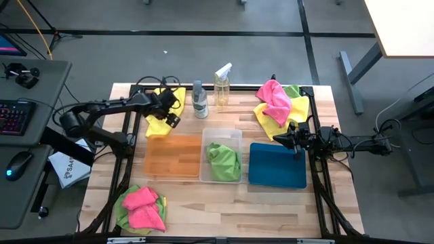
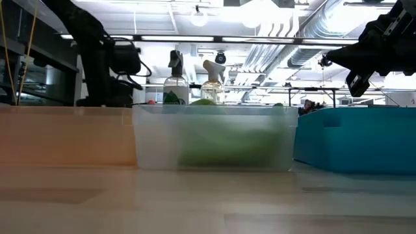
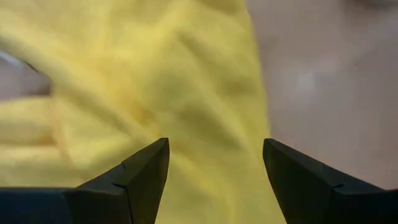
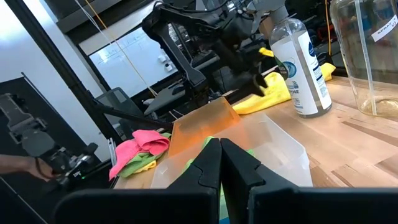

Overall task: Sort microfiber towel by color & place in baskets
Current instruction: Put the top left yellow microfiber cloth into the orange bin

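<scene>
My left gripper (image 1: 171, 115) is open and points down over a yellow towel (image 1: 158, 124) that lies on the table beyond the orange basket (image 1: 175, 156). In the left wrist view the towel (image 3: 155, 93) fills the space between and beyond the fingers. My right gripper (image 1: 281, 140) is shut and empty, above the far edge of the blue basket (image 1: 278, 166). The clear basket (image 1: 222, 135) holds a green towel (image 1: 224, 161). A pink towel (image 1: 274, 98), a yellow one and a green one are piled at the far right. A pink towel (image 1: 144, 207) lies on a green one at the near left. My left gripper's open fingers (image 3: 140, 174) stand over the right edge of the yellow towel, coming from above. I cannot tell whether the tips touch the cloth. The towel lies rumpled on the table.
Two spray bottles (image 1: 200, 99) (image 1: 222, 87) stand at the far edge between the yellow towel and the far right pile. The three baskets sit side by side mid-table. A dark frame runs along the table's left and right sides.
</scene>
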